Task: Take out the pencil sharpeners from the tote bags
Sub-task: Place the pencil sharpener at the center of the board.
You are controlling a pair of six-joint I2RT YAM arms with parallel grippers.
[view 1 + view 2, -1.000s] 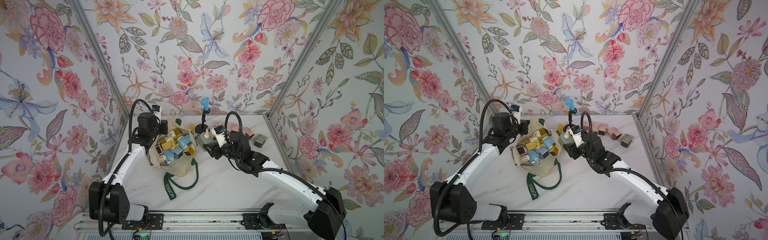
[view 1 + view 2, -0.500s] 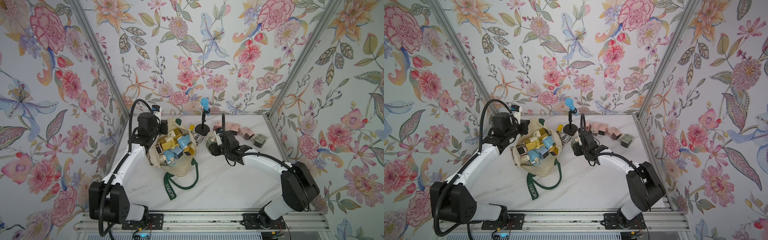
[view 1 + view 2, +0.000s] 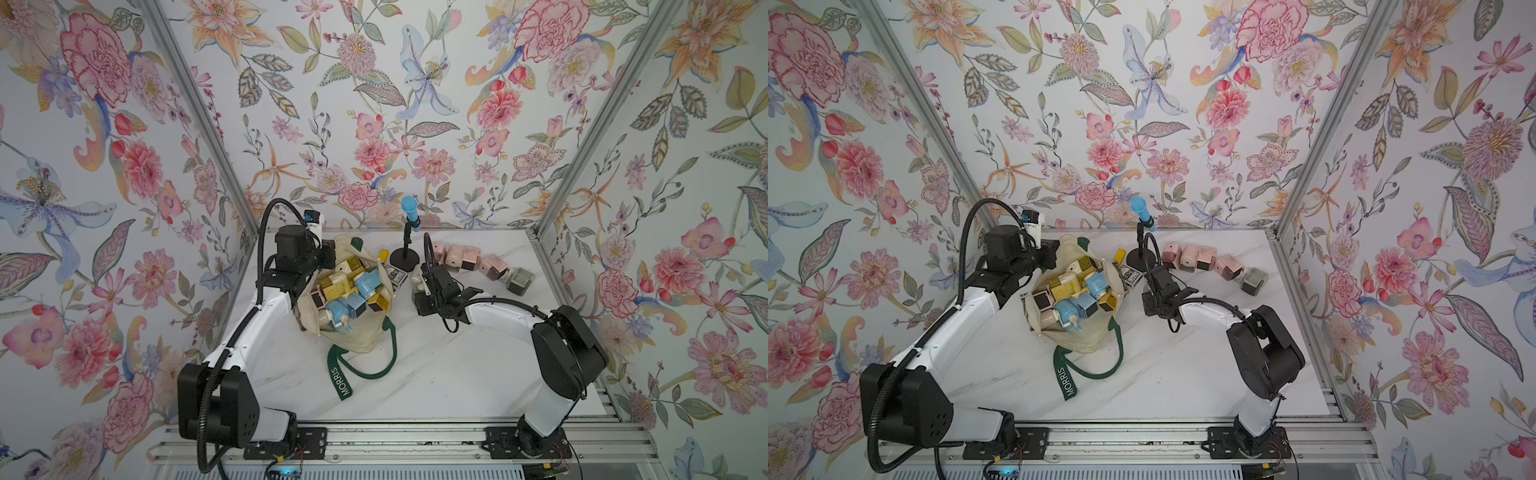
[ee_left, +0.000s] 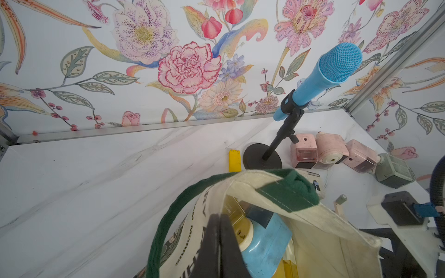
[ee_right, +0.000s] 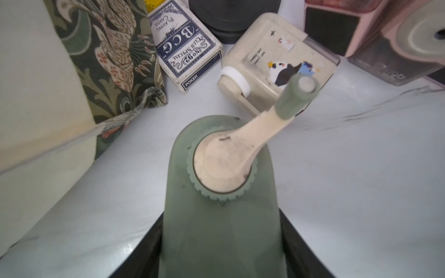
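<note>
The left gripper point(image 4: 219, 221) was pinched shut on the edge of the tote bag point(image 3: 359, 340), apparently to keep its mouth gaping over the heap of yellow, blue and cream sharpeners point(image 3: 353, 291) still inside. The right gripper point(image 5: 222, 250) clasped a green sharpener point(image 5: 220, 216) by its sides, low over the table point(image 3: 436, 374), just beside a cream sharpener point(image 5: 277, 55) and near the pink ones point(image 3: 461, 257) already out. Against a second earlier, the right arm had folded its elbow in and lowered its load away from the bag, while the left arm and bag had not shifted.
</note>
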